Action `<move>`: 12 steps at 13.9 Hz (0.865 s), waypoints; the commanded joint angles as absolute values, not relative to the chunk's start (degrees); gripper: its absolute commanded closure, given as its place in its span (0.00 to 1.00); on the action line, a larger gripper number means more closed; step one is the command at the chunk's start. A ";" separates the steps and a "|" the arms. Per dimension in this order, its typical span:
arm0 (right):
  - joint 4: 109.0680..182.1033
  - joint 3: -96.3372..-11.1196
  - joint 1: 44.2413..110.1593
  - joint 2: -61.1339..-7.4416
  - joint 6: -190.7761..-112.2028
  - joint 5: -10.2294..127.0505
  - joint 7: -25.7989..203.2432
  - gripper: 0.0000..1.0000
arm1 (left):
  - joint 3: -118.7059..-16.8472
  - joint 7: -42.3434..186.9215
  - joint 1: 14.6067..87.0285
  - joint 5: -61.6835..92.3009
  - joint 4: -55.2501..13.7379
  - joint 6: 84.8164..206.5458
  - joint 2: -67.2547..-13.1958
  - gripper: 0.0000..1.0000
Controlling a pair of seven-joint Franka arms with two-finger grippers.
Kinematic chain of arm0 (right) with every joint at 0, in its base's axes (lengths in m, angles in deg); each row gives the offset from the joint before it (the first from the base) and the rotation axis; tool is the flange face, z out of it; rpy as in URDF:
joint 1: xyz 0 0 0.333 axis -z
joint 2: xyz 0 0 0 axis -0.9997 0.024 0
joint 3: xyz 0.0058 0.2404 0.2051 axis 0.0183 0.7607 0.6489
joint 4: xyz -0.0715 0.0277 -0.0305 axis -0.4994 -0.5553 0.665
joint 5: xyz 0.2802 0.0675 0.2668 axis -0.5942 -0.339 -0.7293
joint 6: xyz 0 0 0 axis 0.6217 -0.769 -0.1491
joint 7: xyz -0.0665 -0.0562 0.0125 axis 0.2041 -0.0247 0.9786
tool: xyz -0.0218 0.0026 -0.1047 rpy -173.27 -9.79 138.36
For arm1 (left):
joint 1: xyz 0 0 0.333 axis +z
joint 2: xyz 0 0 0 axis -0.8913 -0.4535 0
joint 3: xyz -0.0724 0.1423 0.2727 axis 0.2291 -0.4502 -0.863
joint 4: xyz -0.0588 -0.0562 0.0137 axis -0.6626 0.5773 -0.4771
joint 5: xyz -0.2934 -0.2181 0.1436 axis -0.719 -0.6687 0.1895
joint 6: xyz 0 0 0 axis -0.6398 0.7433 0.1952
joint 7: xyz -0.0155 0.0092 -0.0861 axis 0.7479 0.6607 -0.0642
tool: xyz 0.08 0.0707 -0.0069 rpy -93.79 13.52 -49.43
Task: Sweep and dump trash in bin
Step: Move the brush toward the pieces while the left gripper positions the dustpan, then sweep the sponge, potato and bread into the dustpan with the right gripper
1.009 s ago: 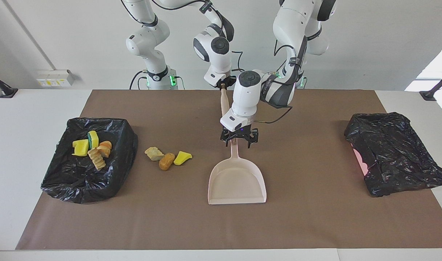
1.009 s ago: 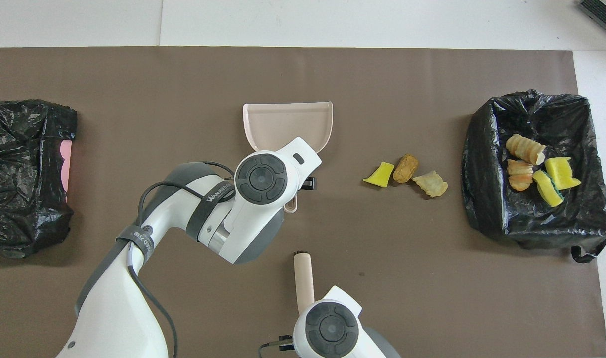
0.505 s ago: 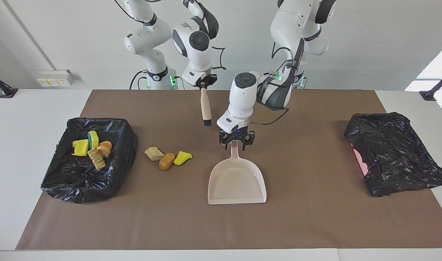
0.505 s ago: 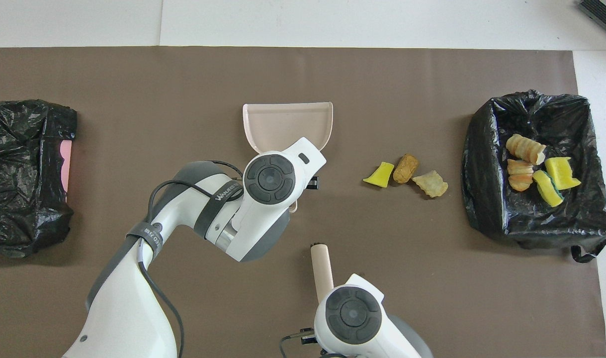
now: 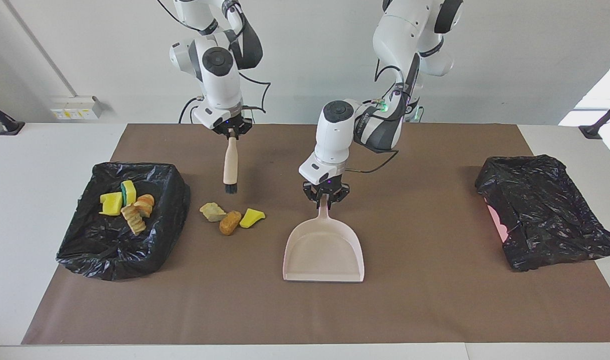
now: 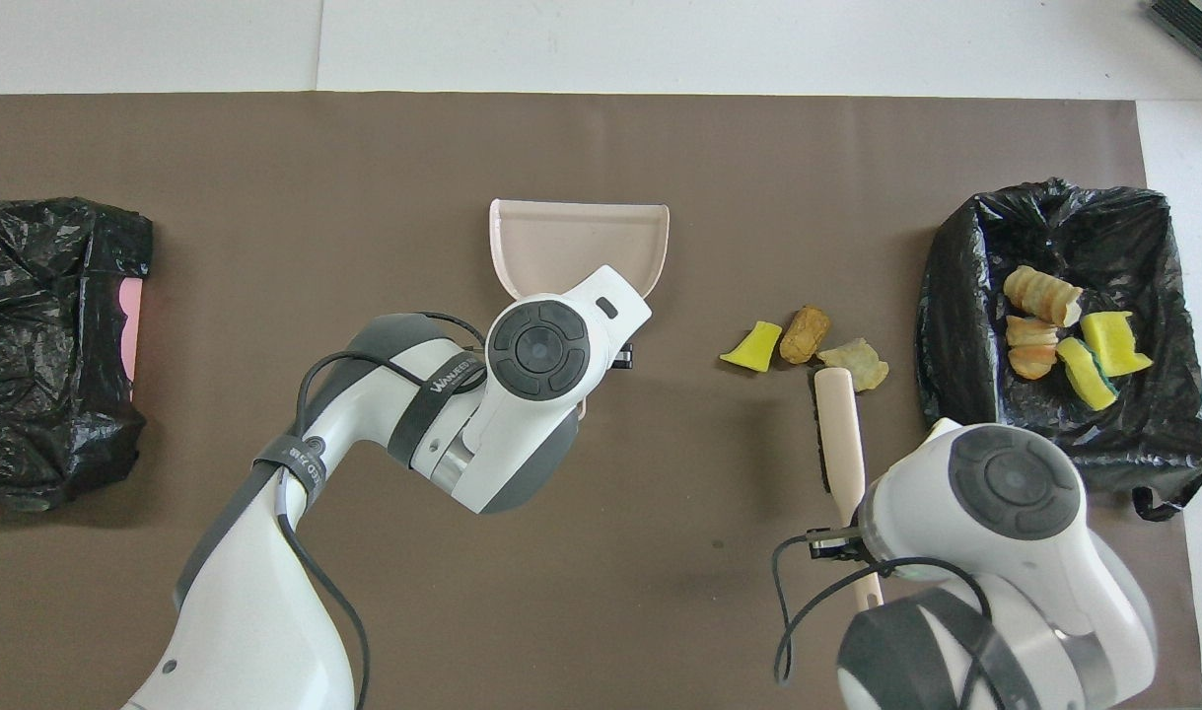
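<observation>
Trash in two lots: three loose bits on the brown mat (image 5: 435,310), namely a pale beige lump (image 5: 212,212), an orange-brown lump (image 5: 229,222) and a yellow sponge piece (image 5: 252,217), lying in a short row touching or nearly so; four more bits (image 5: 127,202) lie inside the black-lined bin (image 5: 109,250) at the right arm's end of the table, among them a green-topped yellow sponge (image 6: 1086,373). Loose row sits between that bin and the pale pink dustpan (image 5: 324,250), which rests flat mid-mat, its handle pointing toward the robots. Left gripper (image 5: 326,196) is clenched on the middle of the dustpan handle, arm reaching in low over the mat. Right gripper (image 5: 230,131) is clamped on the handle end of the brush (image 5: 230,165); brush is held out nearly level, pointing away from the robots, beige handle and black bristles, above the mat just on the robots' side of the pale beige lump, bristles clear of the bits in the facing view. Second black-bagged bin (image 5: 545,210) stands at the left arm's end of the table, a pink patch showing at its edge, well apart from everything else.
</observation>
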State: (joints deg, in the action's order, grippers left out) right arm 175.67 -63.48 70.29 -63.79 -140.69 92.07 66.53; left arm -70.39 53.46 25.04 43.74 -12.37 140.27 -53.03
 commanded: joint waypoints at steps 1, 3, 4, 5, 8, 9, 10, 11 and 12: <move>166.76 -62.69 75.60 -54.15 -142.51 96.19 70.79 1.00 | -71.15 55.37 24.80 45.19 -12.01 136.95 -50.48 0.97; 162.09 -62.69 77.80 -47.46 -144.19 101.80 71.58 1.00 | -71.33 67.62 26.20 45.19 -12.46 131.78 -46.97 0.96; 161.28 -62.69 79.12 -45.52 -144.54 104.96 74.45 1.00 | -71.33 74.83 26.90 45.10 -12.28 128.27 -45.91 0.95; 161.28 -62.77 80.00 -44.80 -145.15 106.13 77.01 1.00 | -71.33 80.82 27.09 45.10 -12.37 125.89 -44.68 0.95; 161.45 -62.69 80.54 -42.43 -145.86 106.49 78.53 1.00 | -71.33 96.82 28.75 44.75 -12.37 119.73 -43.44 0.96; 161.45 -62.60 80.19 -41.81 -146.04 105.97 78.27 1.00 | -71.33 101.14 29.02 44.58 -12.37 117.88 -43.35 0.97; 161.45 -62.51 79.93 -41.28 -146.39 105.09 78.09 1.00 | -71.24 105.09 29.80 44.32 -12.54 116.39 -43.17 0.98; 161.54 -62.51 79.49 -40.84 -146.57 103.17 78.09 1.00 | -71.07 109.75 30.42 43.62 -13.50 116.28 -42.74 0.99; 161.71 -62.51 78.79 -40.14 -146.74 100.37 77.74 1.00 | -71.15 115.71 30.34 43.17 -14.64 117.15 -42.21 1.00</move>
State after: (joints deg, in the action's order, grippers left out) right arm 162.12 -62.81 79.39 -41.21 -145.83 103.91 77.07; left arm -71.63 106.80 29.43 43.86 -12.14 117.26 -44.07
